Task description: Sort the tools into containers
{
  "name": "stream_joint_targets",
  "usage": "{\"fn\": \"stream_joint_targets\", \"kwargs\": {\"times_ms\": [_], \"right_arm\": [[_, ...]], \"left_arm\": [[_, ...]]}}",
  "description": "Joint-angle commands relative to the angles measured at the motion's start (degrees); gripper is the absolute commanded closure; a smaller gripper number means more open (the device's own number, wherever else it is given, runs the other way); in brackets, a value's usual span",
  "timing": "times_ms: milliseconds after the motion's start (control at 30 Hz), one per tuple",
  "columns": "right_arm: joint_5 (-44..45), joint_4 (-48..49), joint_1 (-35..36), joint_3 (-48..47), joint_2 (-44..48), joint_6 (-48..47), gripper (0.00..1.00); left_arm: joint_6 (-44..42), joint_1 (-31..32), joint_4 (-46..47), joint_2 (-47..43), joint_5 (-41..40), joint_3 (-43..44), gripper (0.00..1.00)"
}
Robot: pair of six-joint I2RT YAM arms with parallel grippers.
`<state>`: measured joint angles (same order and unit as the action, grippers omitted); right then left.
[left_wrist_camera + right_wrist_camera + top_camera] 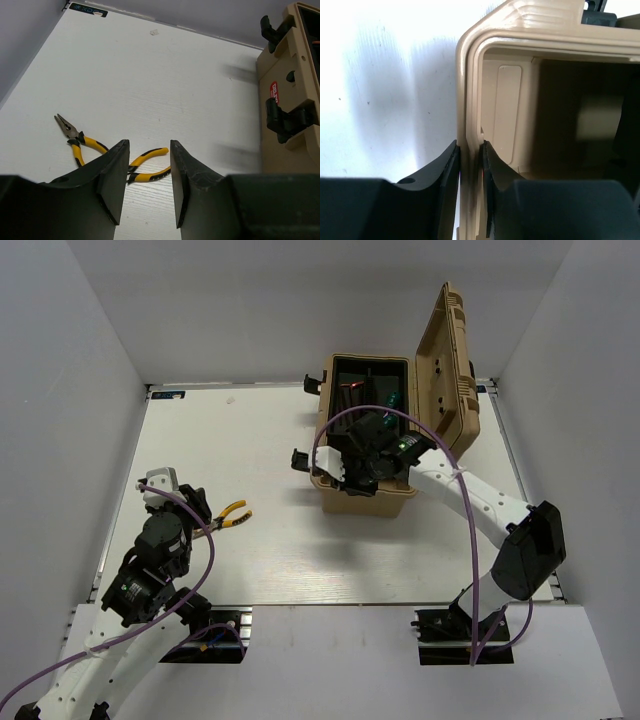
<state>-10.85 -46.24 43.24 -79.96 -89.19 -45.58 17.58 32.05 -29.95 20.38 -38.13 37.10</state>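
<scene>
Yellow-handled pliers (234,514) lie on the white table at the left. In the left wrist view one pair of pliers (75,137) lies to the left. A second pair of yellow handles (149,164) shows between and beyond my fingers. My left gripper (203,512) (148,142) hangs part open high above the table, holding nothing. The tan box (365,502) stands open at the middle back. My right gripper (327,468) (470,145) is shut on its near wall, one finger outside and one inside. A small green thing (392,398) and a reddish thing (348,388) lie in the box.
The box lid (450,370) stands upright on the right side of the box. Black latches (285,120) stick out from its left wall. Purple cables (330,430) loop over both arms. Grey walls close the table (280,570) in at left, back and right.
</scene>
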Motion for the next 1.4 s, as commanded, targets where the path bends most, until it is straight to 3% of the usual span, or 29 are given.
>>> {"fn": "stream_joint_targets", "kwargs": {"times_ms": [0, 500, 533, 567, 800, 967, 1000, 1033, 1100, 1167, 1233, 1333, 1367], "right_arm": [[0.84, -7.62, -0.62, 0.16, 2.79, -4.94, 1.00], [2.06, -12.74, -2.29, 1.66, 7.10, -7.60, 0.97], [1.71, -12.74, -1.94, 1.48, 7.10, -6.98, 0.85], [1.36, -12.74, -2.28, 1.22, 7.27, -6.45, 0.60], [-5.32, -8.52, -2.03, -4.31, 9.47, 0.40, 0.10], [-6.02, -3.87, -2.11, -11.17, 9.56, 9.09, 0.12], [-6.02, -2.38, -2.11, -11.61, 9.56, 10.41, 0.26], [-6.46, -2.02, -2.20, -12.75, 9.38, 14.69, 0.46], [-8.65, 0.51, -2.03, -13.73, 9.12, 17.44, 0.97], [-12.76, 0.97, -2.02, -13.99, 7.81, 22.28, 1.00], [-16.64, 1.41, -1.85, -14.17, 6.31, 25.45, 1.00], [-20.08, 2.90, -1.85, -14.52, 4.73, 28.69, 0.67], [-20.52, 3.43, -2.02, -14.34, 4.72, 28.88, 0.64]], "left_arm": [[-0.36, 0.03, 0.60, -0.34, 1.21, -0.01, 0.51], [-0.36, 0.03, 1.13, 0.18, 1.74, -0.01, 0.51], [-0.36, 0.03, 1.13, 0.18, 1.74, -0.01, 0.51], [-0.36, 0.03, 1.13, 0.18, 1.74, -0.01, 0.51], [-0.36, 0.03, 1.65, 6.23, 7.79, 0.60, 0.31], [1.05, 0.03, -3.52, 27.45, 13.95, 7.52, 0.30], [1.05, 0.03, -4.14, 30.30, 15.61, 8.33, 0.34], [1.05, 0.03, -4.15, 32.94, 18.67, 9.03, 0.43], [-0.09, -0.68, -1.88, 39.60, 22.28, 11.14, 0.56], [-1.40, -2.34, -1.86, 44.46, 22.31, 15.25, 0.69], [-2.72, -4.27, -1.86, 50.97, 22.31, 17.47, 0.75], [-3.26, -7.78, -1.86, 55.98, 23.10, 19.41, 0.70], [-4.56, -8.75, -1.34, 57.82, 23.62, 19.93, 0.57]]}}
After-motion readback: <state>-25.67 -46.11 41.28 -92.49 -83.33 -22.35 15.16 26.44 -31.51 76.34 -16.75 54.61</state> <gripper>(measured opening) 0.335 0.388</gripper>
